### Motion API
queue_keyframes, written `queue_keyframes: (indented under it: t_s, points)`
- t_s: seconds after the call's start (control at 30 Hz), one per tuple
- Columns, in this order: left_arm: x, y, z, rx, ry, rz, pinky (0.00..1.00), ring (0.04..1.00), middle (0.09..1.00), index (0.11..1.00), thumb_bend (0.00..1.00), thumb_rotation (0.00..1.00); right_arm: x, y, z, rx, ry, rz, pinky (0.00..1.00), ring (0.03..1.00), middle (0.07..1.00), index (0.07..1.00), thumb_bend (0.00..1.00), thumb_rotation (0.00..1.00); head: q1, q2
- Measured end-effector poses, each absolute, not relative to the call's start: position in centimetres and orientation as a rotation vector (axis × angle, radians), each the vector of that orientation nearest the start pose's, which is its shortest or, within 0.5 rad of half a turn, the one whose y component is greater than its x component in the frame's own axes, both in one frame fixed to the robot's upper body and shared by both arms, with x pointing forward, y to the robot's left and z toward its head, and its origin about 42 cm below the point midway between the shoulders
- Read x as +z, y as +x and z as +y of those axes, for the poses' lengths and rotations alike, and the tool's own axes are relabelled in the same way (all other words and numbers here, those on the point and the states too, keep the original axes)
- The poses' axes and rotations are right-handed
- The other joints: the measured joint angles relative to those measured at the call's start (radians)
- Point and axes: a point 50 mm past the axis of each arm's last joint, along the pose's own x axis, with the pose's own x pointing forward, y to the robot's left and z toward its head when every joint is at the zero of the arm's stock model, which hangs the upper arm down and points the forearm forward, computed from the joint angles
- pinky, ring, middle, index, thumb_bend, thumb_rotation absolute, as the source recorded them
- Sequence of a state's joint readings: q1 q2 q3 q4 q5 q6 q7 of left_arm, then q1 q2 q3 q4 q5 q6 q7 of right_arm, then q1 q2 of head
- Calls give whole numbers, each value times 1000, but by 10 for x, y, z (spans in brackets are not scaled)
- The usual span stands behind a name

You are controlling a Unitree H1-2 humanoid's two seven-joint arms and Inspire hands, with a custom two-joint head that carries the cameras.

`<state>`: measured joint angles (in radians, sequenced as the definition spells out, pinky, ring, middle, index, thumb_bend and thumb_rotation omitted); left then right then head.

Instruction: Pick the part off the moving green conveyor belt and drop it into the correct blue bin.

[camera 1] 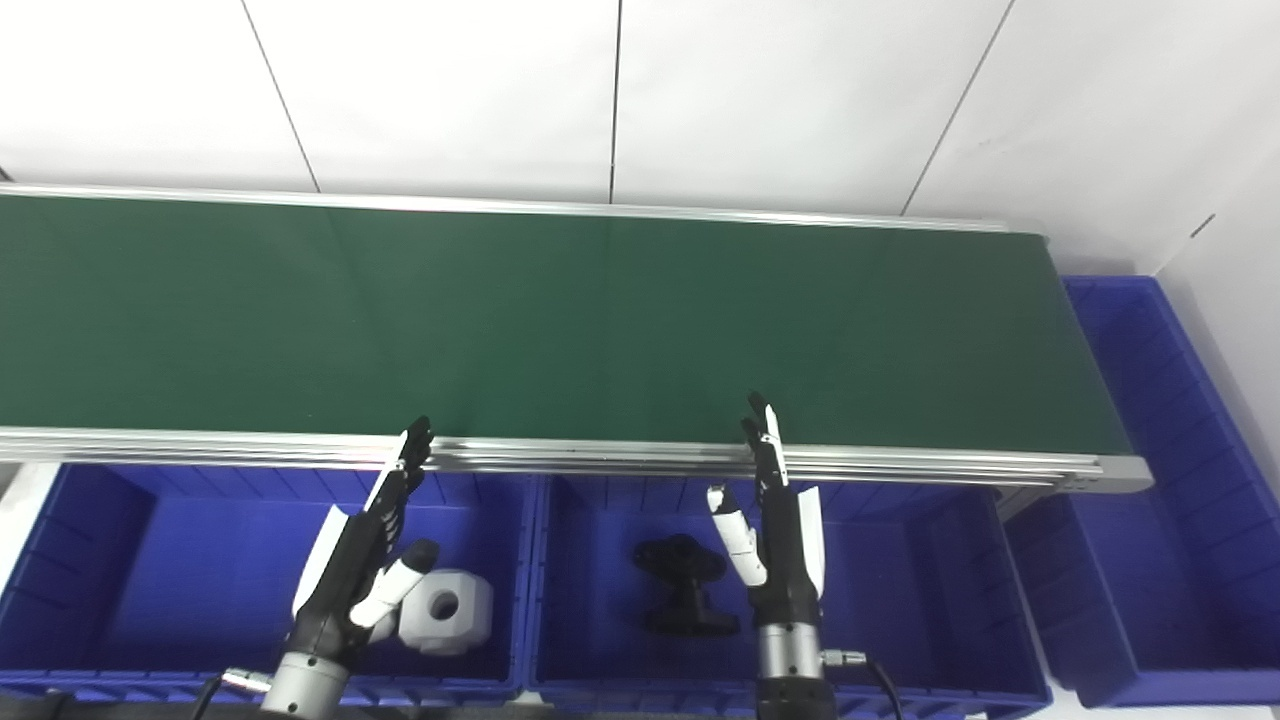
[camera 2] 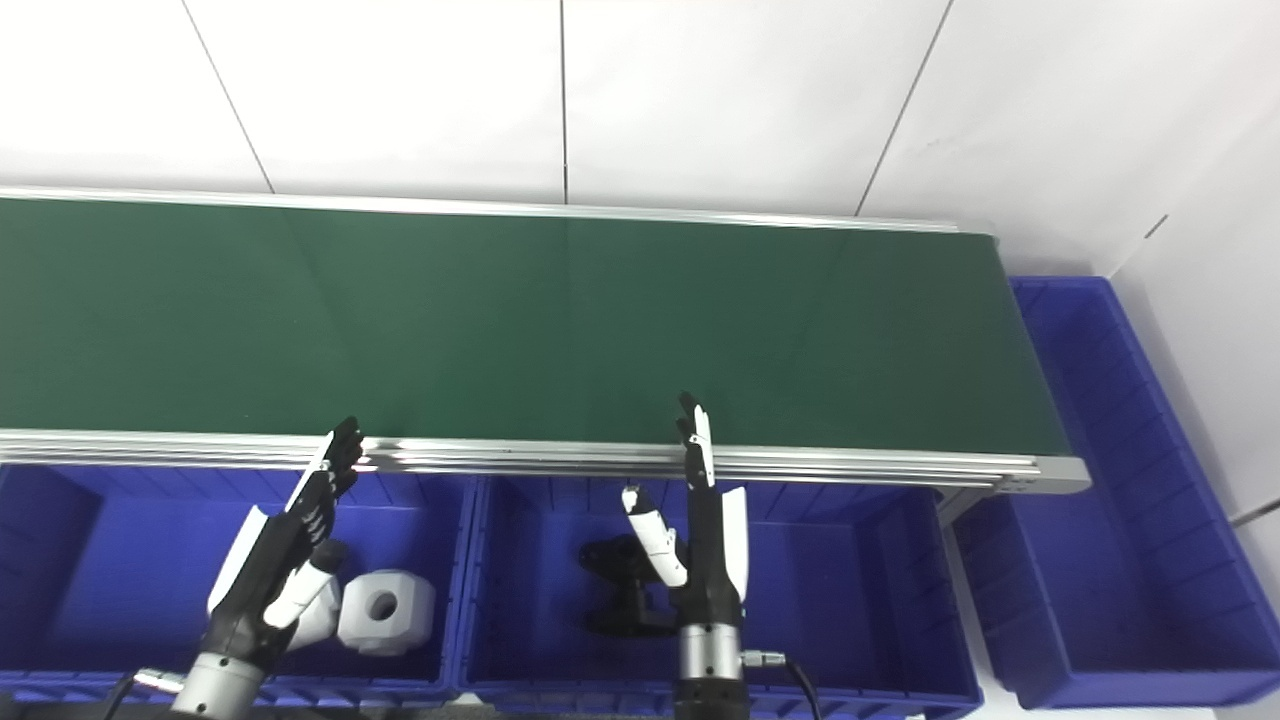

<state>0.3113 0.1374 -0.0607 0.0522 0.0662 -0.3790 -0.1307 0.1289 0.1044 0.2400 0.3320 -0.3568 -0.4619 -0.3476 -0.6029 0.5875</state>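
Two parts already lie in the bins, and none shows on the green conveyor belt (camera 1: 560, 320), whose dark surface runs bare from the left edge to its right end. A white blocky part (camera 1: 447, 611) with a round hole in one face rests on the floor of the left blue bin (camera 1: 120, 560), toward that bin's near right corner. A black part (camera 1: 682, 585) with rounded lobes and a flat base sits in the middle blue bin (camera 1: 920, 590), left of its centre. A third blue bin (camera 1: 1150, 480) stands past the belt's right end, turned lengthwise away from the viewer.

Left hand (camera 1: 365, 560) hangs over the left bin, fingers straight and close together, their tips reaching the belt's near aluminium rail (camera 1: 600, 455); its thumb points toward the white part, just beside it, holding nothing. Right hand (camera 1: 775, 530) hovers over the middle bin, just right of the black part, fingers extended upward to the rail and thumb splayed to the left, also holding nothing.

Behind the belt rises a white panelled wall (camera 1: 780, 100).
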Motion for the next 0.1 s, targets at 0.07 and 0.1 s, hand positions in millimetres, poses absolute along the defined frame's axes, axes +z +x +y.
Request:
queue_keyframes:
  t_s: [0.07,0.1]
  points:
    - [39,164,248,-176,183,-4,1000,1000,1000,1000,607,954,19,213,-118,-4,-176,-94,952,956,1000,982,809,979,6,3]
    - [39,164,248,-176,180,-5,1000,1000,1000,1000,606,953,19,213,-118,-4,-175,-94,955,957,1000,984,807,982,12,3]
